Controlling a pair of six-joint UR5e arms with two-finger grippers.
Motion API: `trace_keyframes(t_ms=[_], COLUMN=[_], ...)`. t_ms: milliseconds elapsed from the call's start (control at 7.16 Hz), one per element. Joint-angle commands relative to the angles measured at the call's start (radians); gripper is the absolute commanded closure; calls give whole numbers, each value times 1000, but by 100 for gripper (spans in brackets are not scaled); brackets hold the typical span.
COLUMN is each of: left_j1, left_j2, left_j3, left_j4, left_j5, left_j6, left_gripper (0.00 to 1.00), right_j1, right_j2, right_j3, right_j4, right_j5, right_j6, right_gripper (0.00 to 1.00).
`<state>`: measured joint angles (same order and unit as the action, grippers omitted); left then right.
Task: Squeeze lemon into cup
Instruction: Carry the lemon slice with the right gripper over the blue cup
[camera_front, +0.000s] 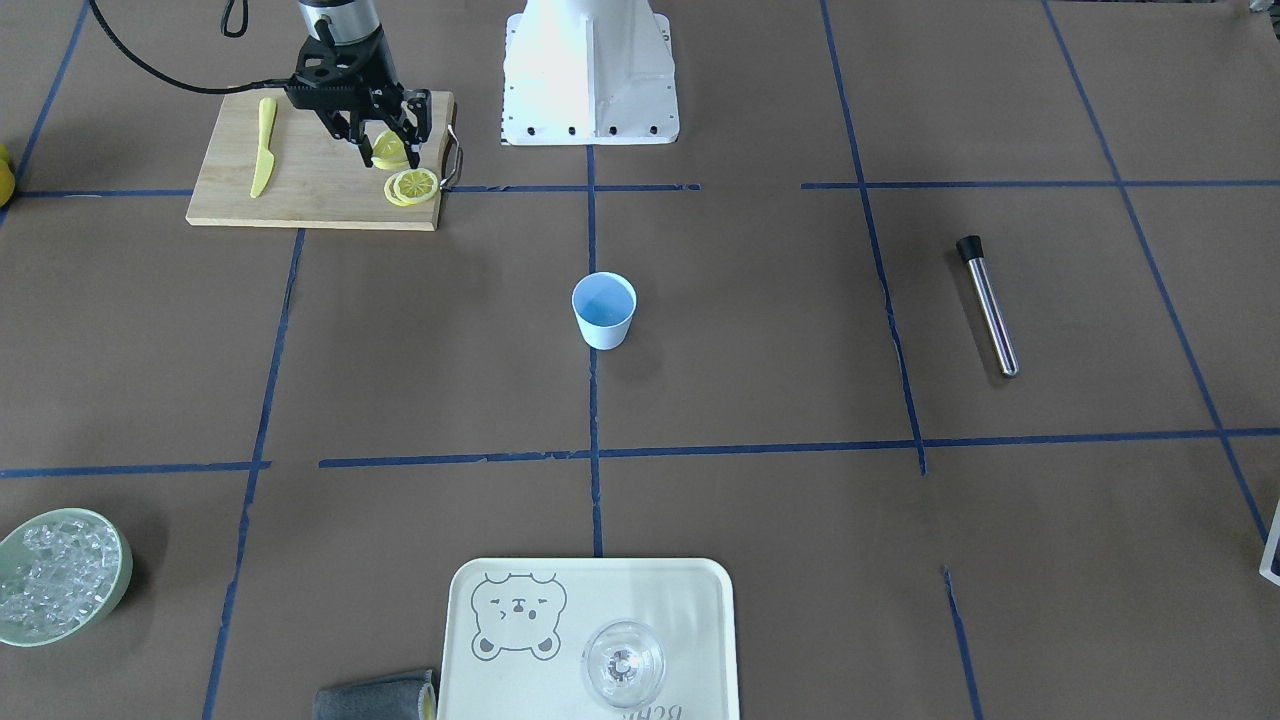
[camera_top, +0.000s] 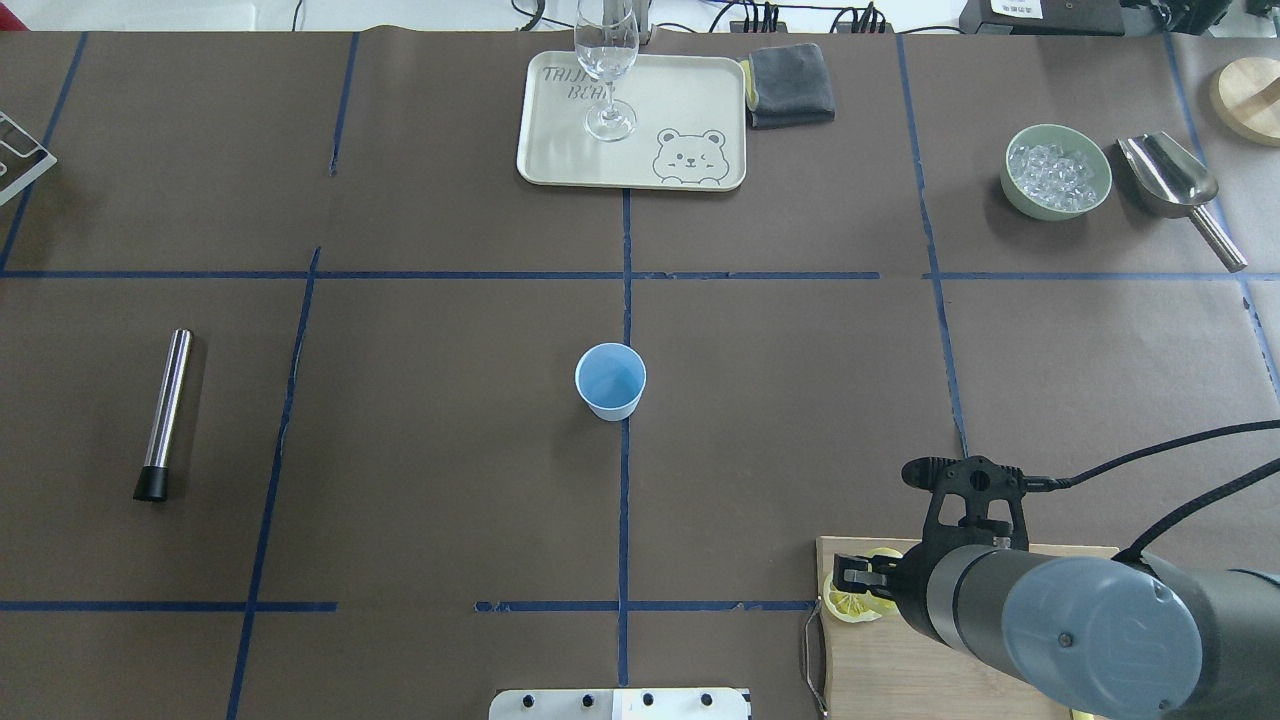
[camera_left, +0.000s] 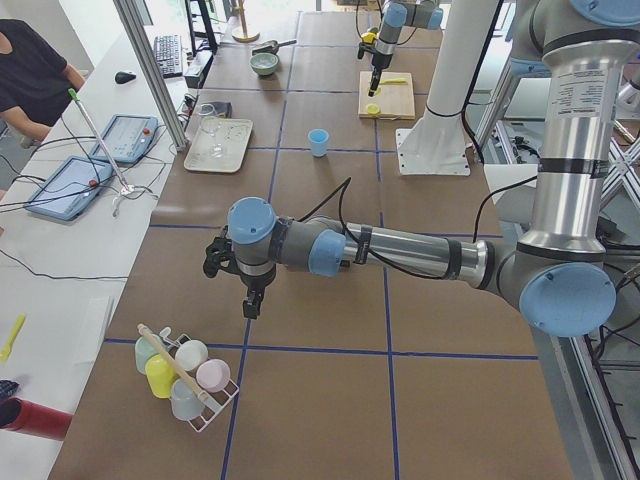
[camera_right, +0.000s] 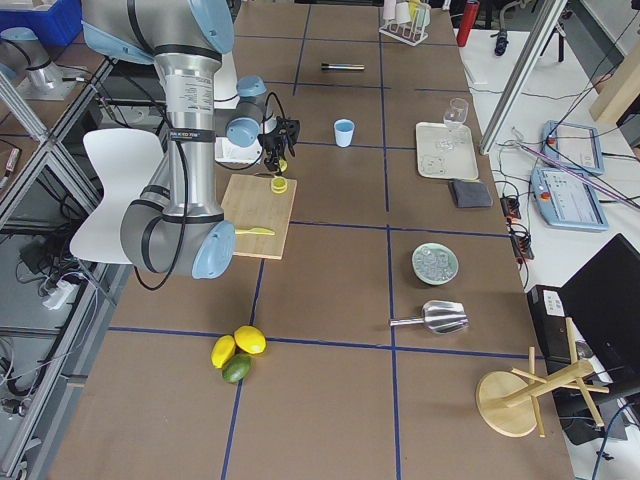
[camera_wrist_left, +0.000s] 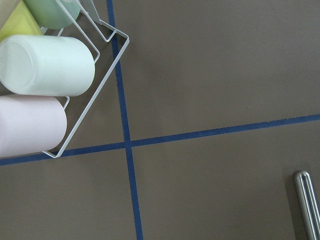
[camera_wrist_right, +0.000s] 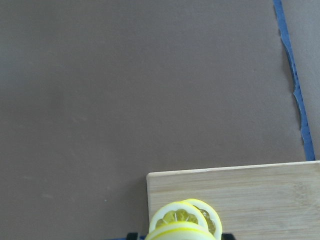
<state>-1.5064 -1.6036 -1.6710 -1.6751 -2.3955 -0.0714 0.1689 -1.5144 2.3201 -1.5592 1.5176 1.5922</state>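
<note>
On the table (camera_front: 800, 350) the right claw (camera_front: 390, 158) pinched a lemon (camera_front: 386, 148) at the board (camera_front: 320, 190), the empty cup (camera_front: 604, 310) well off from it, carrying and squeezing not yet done.

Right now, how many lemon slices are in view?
3. One lemon slice in the right gripper, above the cutting board; two overlapping slices flat on its corner. Others may be hidden beneath the gripper.

Brown table (camera_front: 780, 330) carries cup (camera_front: 604, 310), board (camera_front: 320, 195), tray (camera_front: 690, 600), bowl (camera_front: 124, 580).
</note>
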Motion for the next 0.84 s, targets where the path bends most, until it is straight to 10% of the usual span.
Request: trace_keyframes(t_ms=[0, 699], left_j1=[0, 0], left_j2=[1, -2], left_j3=[0, 2], left_j4=[0, -2], left_j5=[1, -7], left_j6=[1, -1], left_gripper=[0, 0], right_j1=[113, 277], right_j2=[194, 763], right_j3=[-40, -490], right_j4=[-137, -272], right_j5=[97, 158], right_j6=[-12, -90], right_gripper=[39, 39])
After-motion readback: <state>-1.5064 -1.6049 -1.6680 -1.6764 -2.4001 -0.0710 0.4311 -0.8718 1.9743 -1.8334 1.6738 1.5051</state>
